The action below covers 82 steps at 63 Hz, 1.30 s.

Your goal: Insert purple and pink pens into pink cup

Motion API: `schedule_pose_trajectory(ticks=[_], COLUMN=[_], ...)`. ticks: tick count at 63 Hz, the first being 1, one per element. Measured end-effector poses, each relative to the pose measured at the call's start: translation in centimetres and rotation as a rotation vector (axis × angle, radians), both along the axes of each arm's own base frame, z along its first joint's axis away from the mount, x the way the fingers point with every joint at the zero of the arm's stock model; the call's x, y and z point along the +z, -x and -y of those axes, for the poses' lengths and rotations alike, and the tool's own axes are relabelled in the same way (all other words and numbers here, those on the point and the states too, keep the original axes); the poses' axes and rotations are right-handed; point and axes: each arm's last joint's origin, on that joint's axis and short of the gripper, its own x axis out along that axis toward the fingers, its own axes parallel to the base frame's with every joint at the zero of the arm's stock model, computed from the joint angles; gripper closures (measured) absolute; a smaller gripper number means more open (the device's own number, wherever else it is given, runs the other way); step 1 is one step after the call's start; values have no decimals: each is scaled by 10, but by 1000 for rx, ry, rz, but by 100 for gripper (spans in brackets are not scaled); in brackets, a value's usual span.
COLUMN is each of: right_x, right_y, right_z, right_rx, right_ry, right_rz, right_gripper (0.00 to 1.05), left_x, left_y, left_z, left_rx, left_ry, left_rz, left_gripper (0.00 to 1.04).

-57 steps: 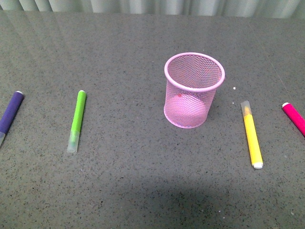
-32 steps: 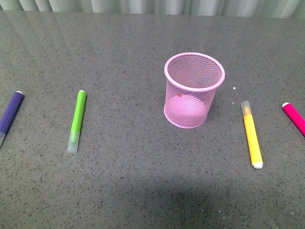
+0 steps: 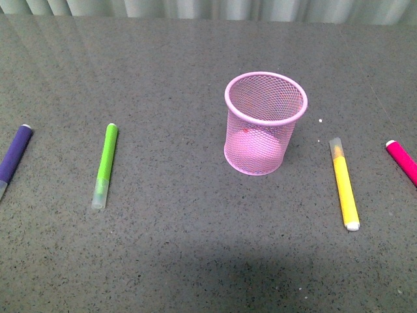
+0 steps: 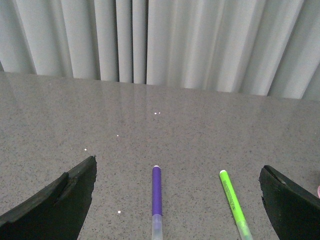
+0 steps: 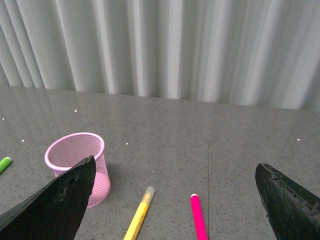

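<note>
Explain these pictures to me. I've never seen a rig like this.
This is a two-armed robot at a grey table. One picture looks forward from its body; neither arm shows there. The other two come from wrist cameras: the dark wedges are the open left end effector and right end effector, both empty. The pink cup stands mid-table. Lying flat: purple pen and green pen to its left, yellow pen and pink pen to its right.

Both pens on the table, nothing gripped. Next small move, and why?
Probably lower the left gripper onto the purple pen: its jaws are open, the pen lies on the table in line between them, and the pink cup has neither pen in it.
</note>
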Motion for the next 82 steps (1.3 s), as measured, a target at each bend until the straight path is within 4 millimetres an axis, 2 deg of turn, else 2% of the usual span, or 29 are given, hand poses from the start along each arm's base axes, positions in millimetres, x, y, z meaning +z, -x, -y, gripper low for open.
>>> schedule_pose_trajectory(ticks=[51,54,55,59,64,71,82], right_x=[0,0,0,0,0,0,0], right_y=[0,0,0,0,0,0,0], right_z=[0,0,0,0,0,0,0], right_rx=[0,0,0,-1,0,0,0], right_ry=[0,0,0,0,0,0,0], right_rz=[0,0,0,0,0,0,0], right_gripper=[7,7,7,7,7,7,7], left_x=[0,0,2,15,37,80,155], left_y=[0,0,0,-6,-22,-52,-97], left_z=[0,-1,-1,-5,-11,-24,-37], left_rx=[1,63,97,201,269,305,279], left_ry=[1,66,94,241,352,458,459], left_rz=[0,-109,-204,-455,-580,-556,-422], left_gripper=[8,8,8,8,8,8,8])
